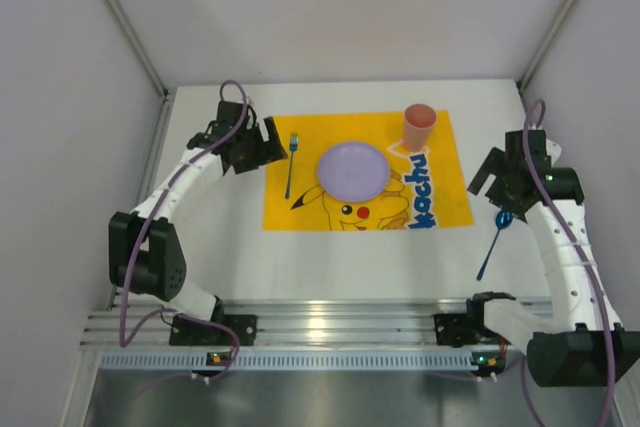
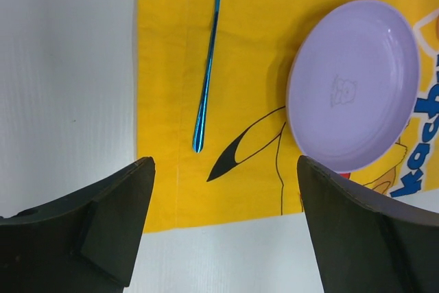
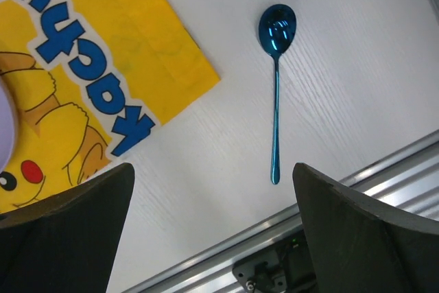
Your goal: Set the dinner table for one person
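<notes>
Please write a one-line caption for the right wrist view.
Open right gripper above a blue spoon on the white table, off the yellow mat.

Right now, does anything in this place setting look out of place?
Yes: the blue spoon lies slanted on the dinner table right of the yellow mat, while the fork, plate and cup sit on it.

I'm working in a robotics lab cell, not anyone's dining room. Plain white wall panels (image 1: 350, 7) box in the white desk (image 1: 230, 247) at 9, 12 and 3 o'clock, joined by bare metal corner struts (image 1: 120, 19). At 6 o'clock a slotted aluminium rail (image 1: 330, 322) carries the left arm's base (image 1: 212, 329) and the right arm's base (image 1: 475, 322), with purple cables (image 1: 123, 297) looping loose. Only the yellow cartoon mat (image 1: 450, 172) and the tableware look domestic.
</notes>
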Controlling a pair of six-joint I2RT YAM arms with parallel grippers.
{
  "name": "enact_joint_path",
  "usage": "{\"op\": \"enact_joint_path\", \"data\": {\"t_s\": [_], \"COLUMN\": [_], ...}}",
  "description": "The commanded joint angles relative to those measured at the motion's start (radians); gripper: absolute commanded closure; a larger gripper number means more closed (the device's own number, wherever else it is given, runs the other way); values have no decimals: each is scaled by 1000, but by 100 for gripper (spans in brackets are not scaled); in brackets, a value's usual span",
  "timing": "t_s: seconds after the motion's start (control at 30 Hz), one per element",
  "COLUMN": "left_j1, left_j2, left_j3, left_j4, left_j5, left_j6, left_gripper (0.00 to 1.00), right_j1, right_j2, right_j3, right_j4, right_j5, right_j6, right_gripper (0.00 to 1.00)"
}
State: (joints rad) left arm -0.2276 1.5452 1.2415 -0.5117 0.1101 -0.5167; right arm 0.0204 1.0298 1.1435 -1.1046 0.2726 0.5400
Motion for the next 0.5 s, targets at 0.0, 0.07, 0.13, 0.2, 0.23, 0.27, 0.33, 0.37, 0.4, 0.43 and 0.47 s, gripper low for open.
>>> {"op": "enact_joint_path", "data": {"t_s": [0.0,0.07,0.13,0.2,0.23,0.27,0.33,0.37,0.4,0.43,0.47], "left_j1": [-4,-6,-6,-6,-6,-6,-6,-6,-6,-4,-6], "left_j2": [-25,-31,-36,-37,-36,-37,-42,-49,-53,-56,-57], "left_j3": [-8,-37,-51,-63,-63,-65,-73,-85,-92,-99,-105], "left_j4": [-60,-48,-48,-53,-60,-62,-57,-50,-45,-36,-36], "left_j5": [-62,-58,-58,-52,-50,-38,-21,-12,6,16,14], "left_j6": [56,76,95,113,118,122,136,141,150,156,158], "left_gripper": [11,11,12,13,13,13,14,14,14,14,14], "right_j1": [-57,-95,-125,-145,-158,-206,-253,-289,-299,-306,-312], "right_j2": [27,38,42,64,79,116,154,189,206,222,257], "right_j3": [-11,-60,-115,-113,-107,-103,-116,-122,-131,-148,-156], "right_j4": [-69,-70,-46,-37,-29,-26,11,32,57,107,132], "right_j5": [56,68,57,59,42,21,-42,-62,-76,-85,-85], "right_j6": [5,0,2,8,12,18,29,40,44,51,52], "right_gripper": [0,0,0,0,0,0,0,2,3,3,4]}}
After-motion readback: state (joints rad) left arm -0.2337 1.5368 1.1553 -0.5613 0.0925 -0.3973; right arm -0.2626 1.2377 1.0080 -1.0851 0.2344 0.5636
